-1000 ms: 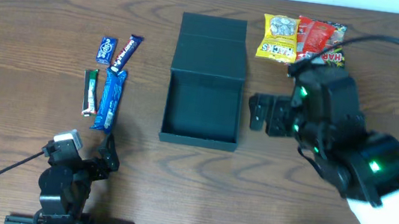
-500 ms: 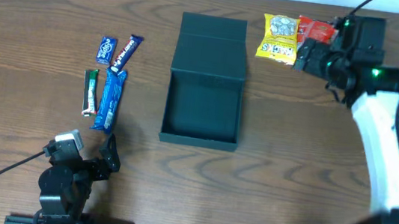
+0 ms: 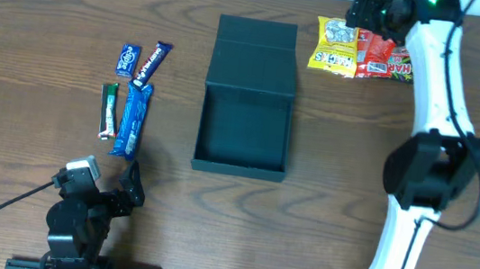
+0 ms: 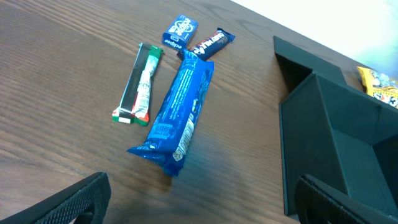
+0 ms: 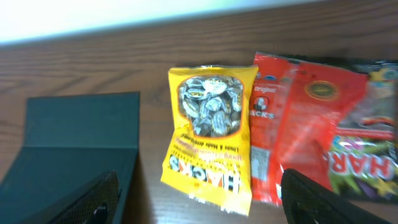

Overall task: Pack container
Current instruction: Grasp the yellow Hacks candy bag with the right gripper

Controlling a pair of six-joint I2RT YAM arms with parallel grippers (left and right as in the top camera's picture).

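The container (image 3: 239, 164) is a dark teal-grey box at the table's middle, open, with its flap lid (image 3: 254, 55) laid back. It shows in the left wrist view (image 4: 329, 124) and the right wrist view (image 5: 74, 143). A yellow Hacks packet (image 3: 335, 46), a red packet (image 3: 374, 52) and a Haribo bag (image 3: 401, 70) lie at the back right. My right gripper (image 3: 376, 10) hovers over them, open and empty; its jaws (image 5: 205, 205) frame the yellow packet (image 5: 211, 137). My left gripper (image 3: 128, 187) is open and empty at the front left (image 4: 199, 208).
Left of the container lie a long blue packet (image 3: 131, 118), a green-and-white stick (image 3: 110, 107), a small blue box (image 3: 128, 59) and a dark bar (image 3: 153, 61). The left wrist view shows the blue packet (image 4: 180, 112) just ahead of the jaws.
My right arm has swung from beside the container's right side to the far back right, over the snack packets. The left arm and all objects have not moved.
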